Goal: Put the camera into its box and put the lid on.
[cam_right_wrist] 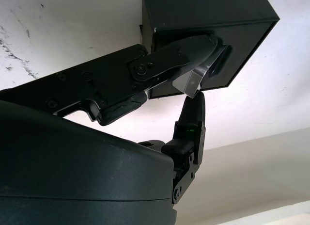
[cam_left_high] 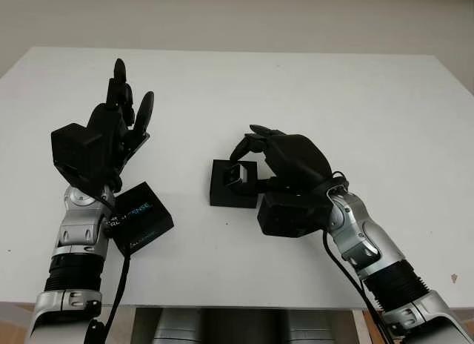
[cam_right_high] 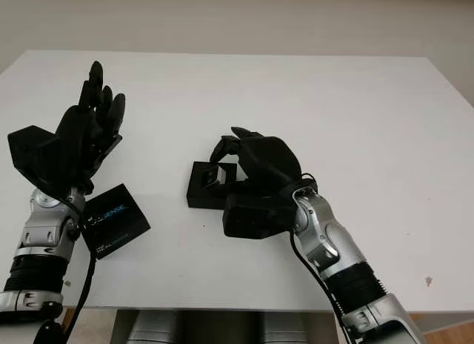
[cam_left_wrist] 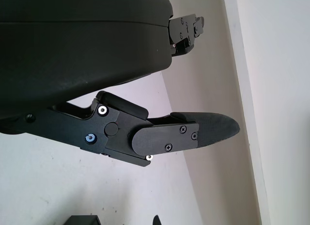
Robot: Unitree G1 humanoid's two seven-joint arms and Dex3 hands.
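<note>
A small silver camera [cam_left_high: 238, 173] is pinched in my right hand [cam_left_high: 248, 153], which is shut on it just over the open black box [cam_left_high: 224, 190] at the table's middle. In the right wrist view the camera [cam_right_wrist: 193, 81] sits at the box's [cam_right_wrist: 208, 16] opening, tilted between the fingertips. The black lid [cam_left_high: 141, 218], with light blue lettering, lies flat at the front left. My left hand [cam_left_high: 129, 103] is open, raised above the table just behind the lid, touching nothing.
The white table [cam_left_high: 311, 84] stretches bare behind and to the right of the box. Its front edge runs close below the lid and my right forearm.
</note>
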